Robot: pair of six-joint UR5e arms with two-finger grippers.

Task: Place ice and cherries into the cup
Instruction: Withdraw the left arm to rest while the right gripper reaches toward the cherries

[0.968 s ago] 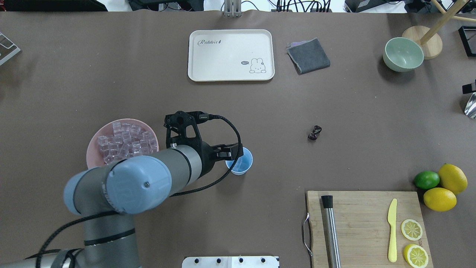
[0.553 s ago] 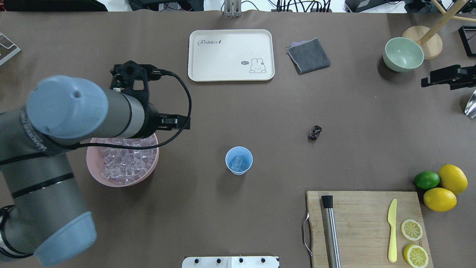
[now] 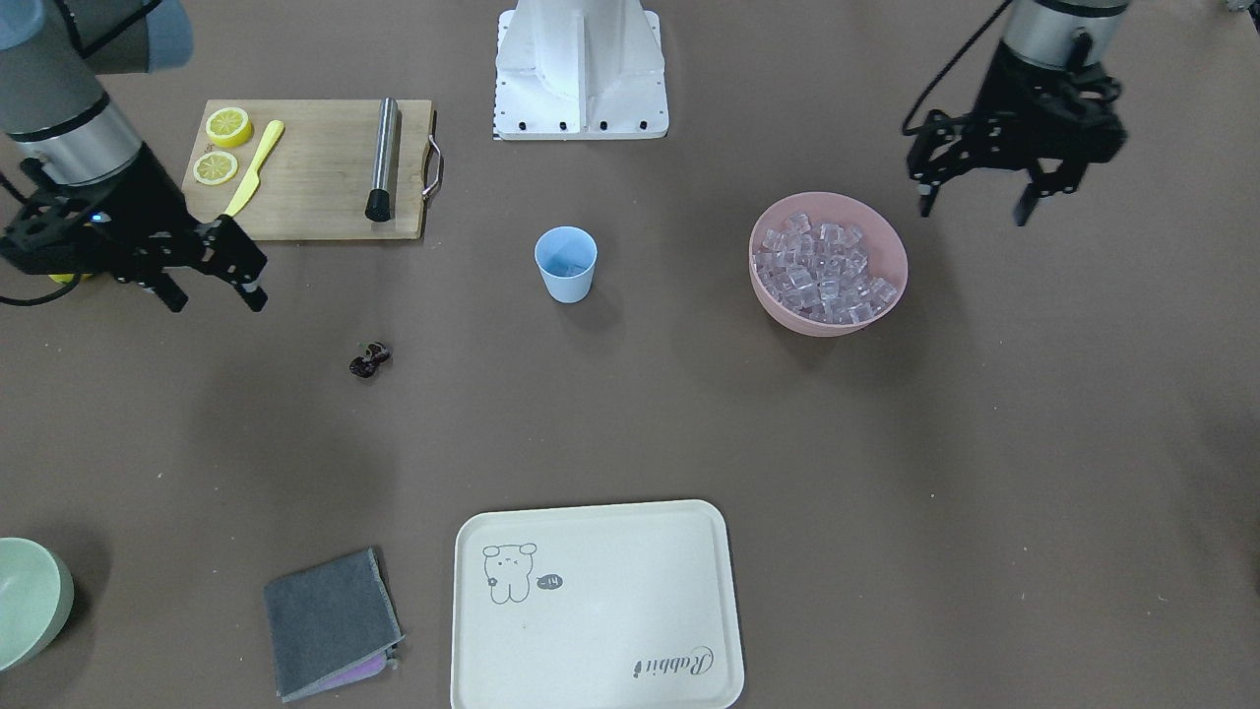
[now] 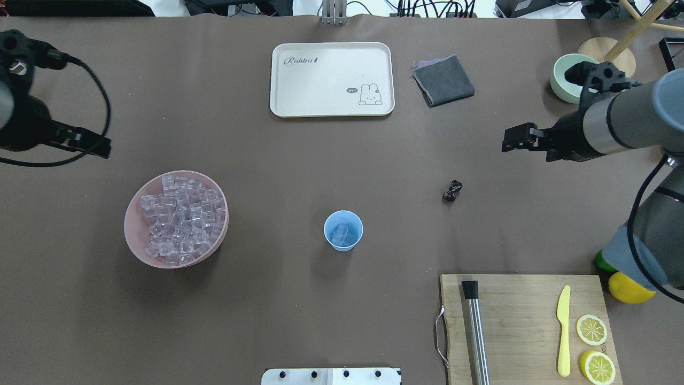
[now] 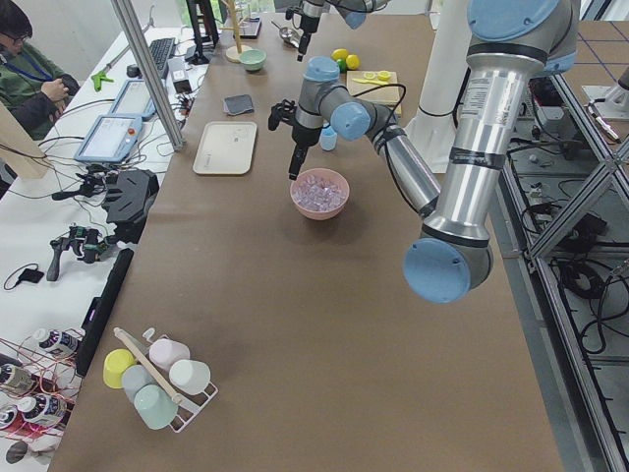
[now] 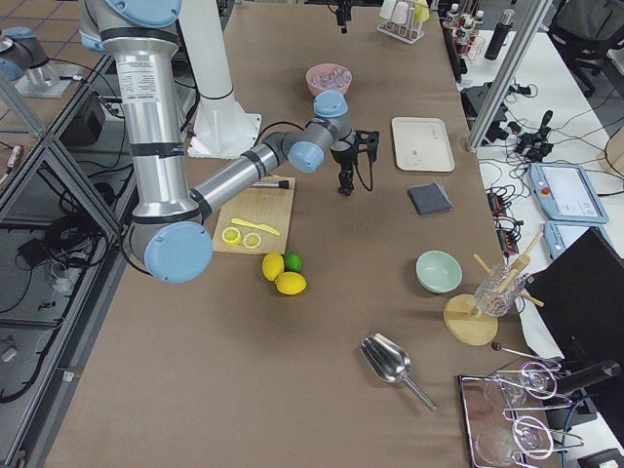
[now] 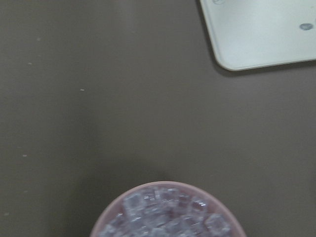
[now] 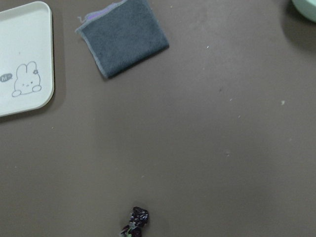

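Right claw [image 3: 217, 293] (spread) hovers near cherries [image 3: 370, 359], not touching.

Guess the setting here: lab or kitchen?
Probably a robotics lab staged as a drinks bar: cabled control tablets, aluminium framing, and a cutting board with lemon slices.

tray [image 4: 320, 85] | grey cloth [image 4: 443, 80] | cutting board [image 4: 518, 321] | yellow knife [image 4: 564, 331] | lemon slices [image 4: 591, 330] | green bowl [image 3: 30, 596]

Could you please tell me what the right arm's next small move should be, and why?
Probably move the open right gripper over the cherries and lower it: the cup already holds ice, while the cherries lie on the table, nearer that gripper.
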